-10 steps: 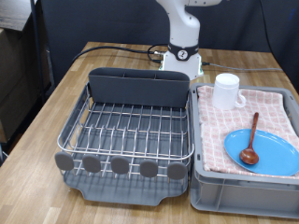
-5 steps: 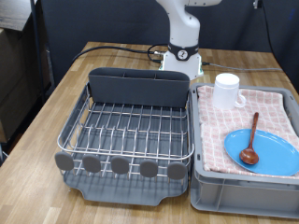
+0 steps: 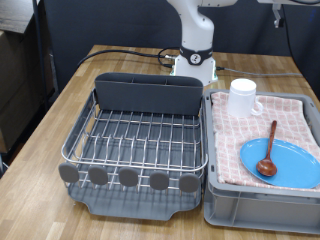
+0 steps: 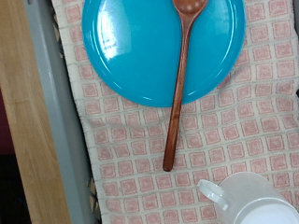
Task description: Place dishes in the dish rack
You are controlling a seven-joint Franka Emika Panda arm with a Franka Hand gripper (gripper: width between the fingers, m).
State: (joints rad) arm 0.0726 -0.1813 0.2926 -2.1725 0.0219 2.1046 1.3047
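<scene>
on the pink cloth (image 3: 285, 125) nothing has moved; rack (image 3: 140, 140) holds no dishes.

A silver wire dish rack (image 3: 140, 140) sits on its dark grey tray, a tall grey caddy (image 3: 148, 95) upright along its far side and a row of round grey tabs (image 3: 128, 178) along its near edge; nothing rests on the wires. To the rack's right in the exterior view, a white handled mug (image 3: 243, 97) stands upside down near the caddy's end. A round turquoise-blue plate (image 3: 283, 162) lies flat farther forward, level with the rack's tabbed edge. A small brown wooden spoon (image 3: 269, 151) lies across the plate, bowl on the blue surface, handle running past the rim toward the mug.
</scene>
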